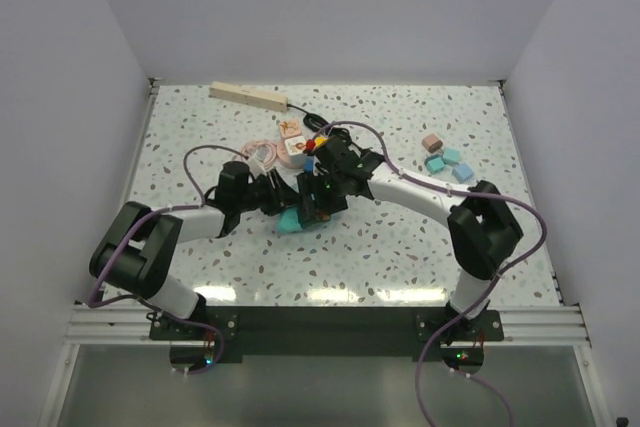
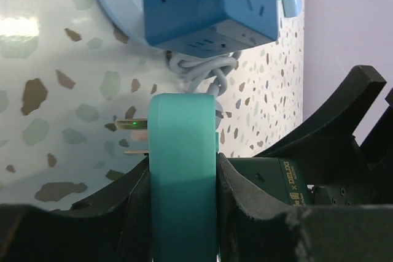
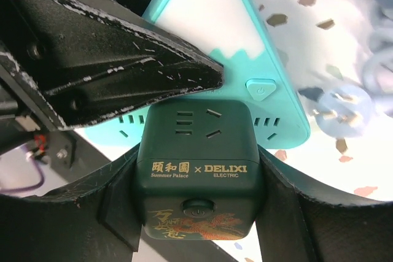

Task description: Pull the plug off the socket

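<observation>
The beige socket (image 1: pixel 250 96) lies along the far edge of the speckled tabletop (image 1: pixel 420 247), well apart from both arms. At mid-table the left end effector (image 2: pixel 183 173) is clamped on a teal power block (image 2: pixel 183 133), while the right end effector (image 3: pixel 196 197) grips a dark green cube adapter (image 3: pixel 196 145) set right against it. A blue cube outlet (image 2: pixel 209 4) sits just beyond.

A white speckled counter (image 1: pixel 400 257) sits boxed in by plain pale walls (image 1: pixel 330 7) on three sides. Light glares off its near edge, beside an aluminium rail (image 1: pixel 540 325).
</observation>
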`<state>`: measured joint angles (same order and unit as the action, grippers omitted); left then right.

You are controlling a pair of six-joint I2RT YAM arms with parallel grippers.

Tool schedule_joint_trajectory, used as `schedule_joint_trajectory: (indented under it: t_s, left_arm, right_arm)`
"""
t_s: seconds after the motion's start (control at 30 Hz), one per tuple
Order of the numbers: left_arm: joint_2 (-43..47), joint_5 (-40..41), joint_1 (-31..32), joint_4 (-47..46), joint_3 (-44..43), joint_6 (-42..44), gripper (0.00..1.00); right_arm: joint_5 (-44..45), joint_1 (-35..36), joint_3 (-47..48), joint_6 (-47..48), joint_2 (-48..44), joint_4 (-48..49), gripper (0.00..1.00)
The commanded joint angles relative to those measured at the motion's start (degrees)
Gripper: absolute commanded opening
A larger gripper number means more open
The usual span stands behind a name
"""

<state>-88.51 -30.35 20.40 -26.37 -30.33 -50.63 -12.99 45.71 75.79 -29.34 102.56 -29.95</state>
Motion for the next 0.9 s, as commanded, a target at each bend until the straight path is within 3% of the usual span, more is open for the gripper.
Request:
schedule_joint_trajectory:
  t_s: [0.0,0.13,0.33,0.47,0.67,0.87]
  left_arm:
    - [-2.45,1.87,0.87,4.05,0.18,4.75,0.00]
    - [-3.60,2.57,0.87,3.34,0.88,5.19,0.00]
    - [-4.74,2.66,0.95,3.17,0.27,5.02,0.00]
    - [-2.90,2.66,0.95,3.78,-1.22,4.14,0.00]
    - [-0.88,2.84,1.04,7.12,-6.49,3.17,0.00]
    - [0.79,4.33,0.95,12.48,-10.19,4.93,0.00]
  right_arm:
    - [-3.78,-5.61,-0.62,1.39,-11.49,1.31,0.00]
    - [-11.60,-10.55,-3.63,4.11,-16.07,-1.24,0.00]
    - [-13.64,-12.23,-3.54,7.81,-18.89,-6.87,0.00]
    - [-7.41,-11.88,-2.23,5.01,-18.19,-7.93,0.00]
    - [10.60,-2.75,3.13,0.26,-14.59,-9.32,0.00]
    - [13.08,-4.65,4.89,1.74,-17.56,-12.32,0.00]
